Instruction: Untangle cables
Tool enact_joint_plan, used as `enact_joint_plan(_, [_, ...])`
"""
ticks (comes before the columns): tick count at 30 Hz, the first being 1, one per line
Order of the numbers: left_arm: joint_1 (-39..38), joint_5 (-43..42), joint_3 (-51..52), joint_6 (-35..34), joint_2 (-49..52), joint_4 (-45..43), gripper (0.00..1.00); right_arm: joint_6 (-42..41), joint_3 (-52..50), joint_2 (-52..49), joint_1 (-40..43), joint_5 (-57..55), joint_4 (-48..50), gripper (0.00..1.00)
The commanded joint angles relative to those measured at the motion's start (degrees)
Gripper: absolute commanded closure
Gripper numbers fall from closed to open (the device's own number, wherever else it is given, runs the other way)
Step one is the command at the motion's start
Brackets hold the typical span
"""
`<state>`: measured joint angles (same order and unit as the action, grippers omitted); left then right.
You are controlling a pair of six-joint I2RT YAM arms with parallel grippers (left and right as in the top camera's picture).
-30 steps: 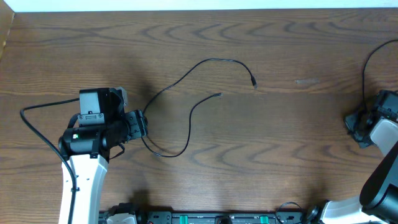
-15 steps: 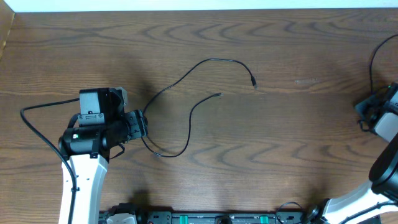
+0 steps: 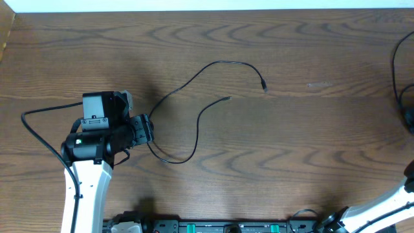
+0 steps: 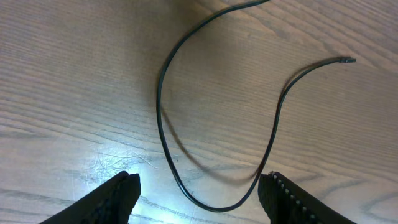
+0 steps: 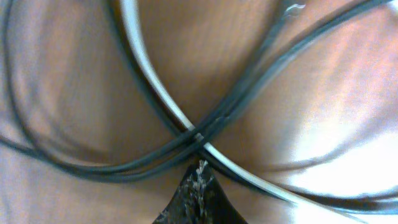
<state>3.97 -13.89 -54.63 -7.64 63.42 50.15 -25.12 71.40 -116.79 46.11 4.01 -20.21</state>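
Observation:
One thin black cable (image 3: 194, 77) snakes across the middle of the table, with a plug tip (image 3: 264, 85) at its far end. Its low loop (image 4: 217, 208) lies below the fingers of my left gripper (image 4: 202, 199), which stands open well above the wood and does not touch it. My right gripper (image 5: 199, 177) is shut, its tips meeting the spot where a white cable (image 5: 146, 68) and several black cables (image 5: 261, 81) cross. That gripper is outside the overhead view; a black cable (image 3: 395, 71) curves at the right edge there.
The left arm's thick black cord (image 3: 39, 129) loops to the left of its wrist. Arm bases and mounts (image 3: 213, 226) line the front edge. A pale strip (image 3: 194, 5) marks the table's far edge.
My right arm has slid off the right edge of the overhead view, and the black cable arc by it has shifted right with it. The left arm and the middle cable have not moved.

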Motion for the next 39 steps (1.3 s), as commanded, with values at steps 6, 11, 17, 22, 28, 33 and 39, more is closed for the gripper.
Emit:
enact_joint_plan(6, [0.20, -0.66, -0.35, 0.55, 2.38, -0.07, 0.33, 2.12, 0.28, -6.67, 3.69, -2.16, -5.90, 0.99])
enact_joint_plan(11, [0.20, -0.52, -0.35, 0.57, 2.49, -0.55, 0.33, 4.22, 0.31, -6.62, 3.67, 5.27, -3.80, 0.99])
enact_joint_plan(17, [0.20, -0.48, -0.35, 0.57, 2.49, -0.98, 0.33, 7.37, 1.84, -5.31, 2.67, 15.23, -4.61, 0.99])
enact_joint_plan(22, [0.20, -0.46, -0.35, 0.57, 2.49, -1.38, 0.33, 8.04, 3.37, 2.29, -2.58, 17.62, -6.58, 0.94])
enact_joint_plan(28, [0.20, -0.46, -0.35, 0.55, 2.49, -2.29, 0.33, 10.47, 3.41, 15.52, -13.44, 17.57, -12.22, 0.63])
enact_joint_plan(33, [0.20, -0.48, -0.35, 1.01, 2.49, -3.19, 0.33, 21.66, 3.39, 20.59, -23.85, 19.56, -19.91, 0.24])
enact_joint_plan(39, [0.20, -0.66, -0.35, 2.58, 2.54, -5.31, 0.32, 37.13, 3.37, 20.79, -38.58, 22.51, -31.04, 0.01])
